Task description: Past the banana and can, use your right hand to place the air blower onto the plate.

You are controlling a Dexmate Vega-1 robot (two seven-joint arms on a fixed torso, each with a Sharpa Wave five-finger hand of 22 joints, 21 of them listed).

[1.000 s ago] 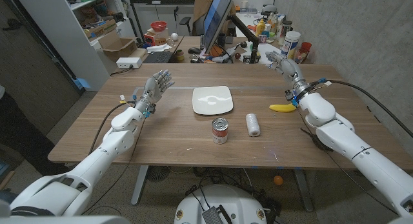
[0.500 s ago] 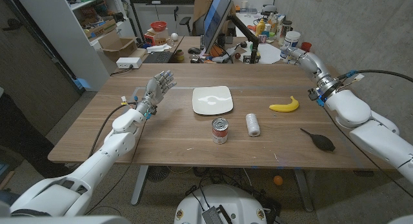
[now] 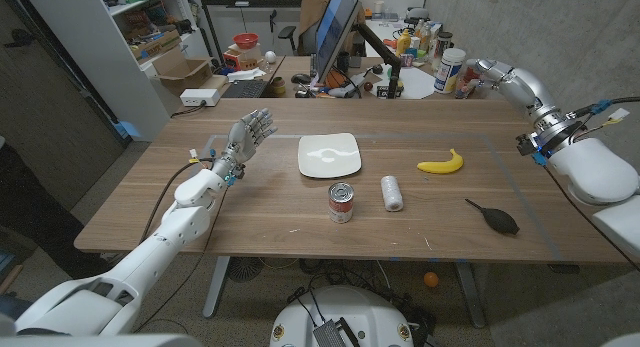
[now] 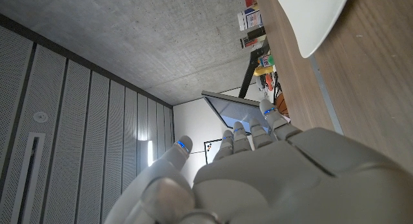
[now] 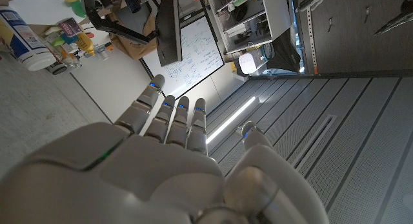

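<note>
My right hand [image 3: 503, 75], fingers apart and empty, hangs past the table's far corner; the black rubber bulb air blower [image 3: 494, 217] lies well apart, nearer me.

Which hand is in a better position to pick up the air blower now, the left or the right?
The right hand: the air blower lies on the table's right side, beyond the can from the left hand.
</note>
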